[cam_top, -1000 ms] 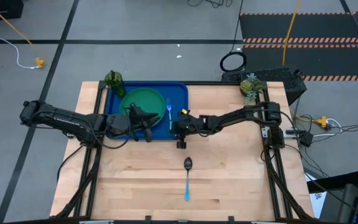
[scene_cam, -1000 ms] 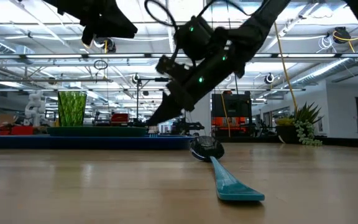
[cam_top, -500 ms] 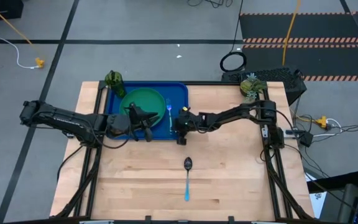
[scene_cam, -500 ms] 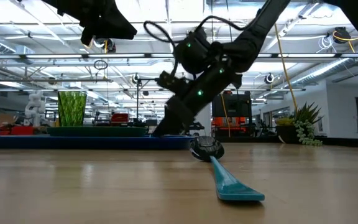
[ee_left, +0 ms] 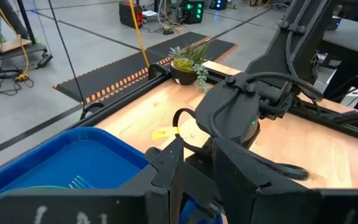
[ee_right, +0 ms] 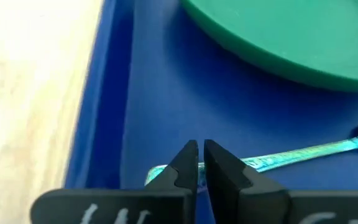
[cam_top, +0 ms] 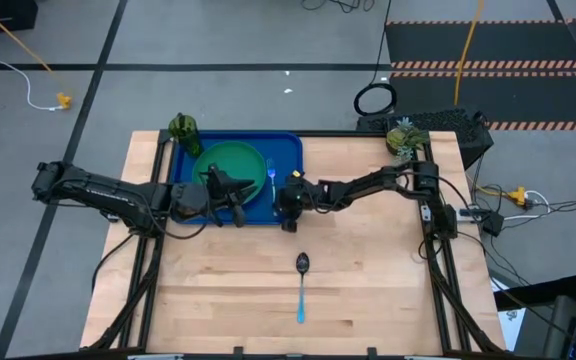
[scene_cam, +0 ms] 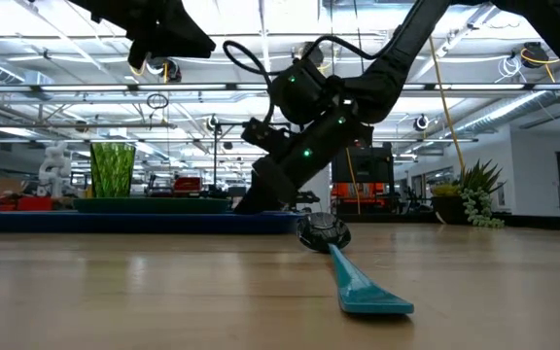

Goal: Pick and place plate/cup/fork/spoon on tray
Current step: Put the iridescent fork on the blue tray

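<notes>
The blue tray (cam_top: 290, 150) lies at the table's far left. On it are the green plate (cam_top: 230, 163), the olive cup (cam_top: 182, 128) at its far left corner, and the fork (cam_top: 272, 183) lying flat to the right of the plate. The spoon (cam_top: 302, 280) lies on the bare wood nearer the front, its dark bowl toward the tray. My right gripper (cam_top: 281, 200) is shut and low over the fork's handle (ee_right: 272, 160). My left gripper (cam_top: 238, 197) is open and raised over the plate's near right rim. My right gripper's shut fingertips (ee_right: 188, 157) stand right over the fork's handle near its free end (ee_right: 156, 175), slanting down from the table's right. The fork lies flat on the tray floor. I cannot tell whether the fingertips touch it.
A small potted plant (cam_top: 402, 138) stands at the table's far right corner. The tray's raised right edge (ee_right: 107, 93) runs just beside my right gripper. Bare wood lies around the spoon (scene_cam: 343, 258) across the table's near half.
My right gripper has gone down toward the fork's handle. The fork, plate and spoon lie where they were.
</notes>
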Robot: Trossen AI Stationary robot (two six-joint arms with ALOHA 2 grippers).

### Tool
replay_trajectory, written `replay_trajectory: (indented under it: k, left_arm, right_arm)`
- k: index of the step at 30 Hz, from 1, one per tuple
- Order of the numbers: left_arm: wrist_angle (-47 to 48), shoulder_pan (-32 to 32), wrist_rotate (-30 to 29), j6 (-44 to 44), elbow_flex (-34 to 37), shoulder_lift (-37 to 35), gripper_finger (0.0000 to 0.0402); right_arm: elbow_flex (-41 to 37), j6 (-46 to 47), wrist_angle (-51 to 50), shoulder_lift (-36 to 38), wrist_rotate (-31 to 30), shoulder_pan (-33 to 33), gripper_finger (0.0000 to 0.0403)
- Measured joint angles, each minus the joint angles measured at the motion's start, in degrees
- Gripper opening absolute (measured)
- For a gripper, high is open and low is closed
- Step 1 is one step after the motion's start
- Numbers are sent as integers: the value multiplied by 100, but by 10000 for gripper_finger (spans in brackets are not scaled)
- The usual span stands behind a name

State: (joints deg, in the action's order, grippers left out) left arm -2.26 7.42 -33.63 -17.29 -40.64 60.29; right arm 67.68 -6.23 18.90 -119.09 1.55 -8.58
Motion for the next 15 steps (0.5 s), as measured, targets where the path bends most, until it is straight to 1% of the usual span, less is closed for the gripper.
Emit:
replay_trajectory:
  k: [4,10,15]
  left_arm:
    - [-7,0,0,39,0,0,88]
    - [-13,0,0,64,0,0,88]
    - [-54,0,0,62,0,0,88]
  right_arm:
    - [-2,94,-71,79,4,13,17]
    - [9,90,-506,657,-164,232,17]
    - [16,220,-543,565,-146,237,17]
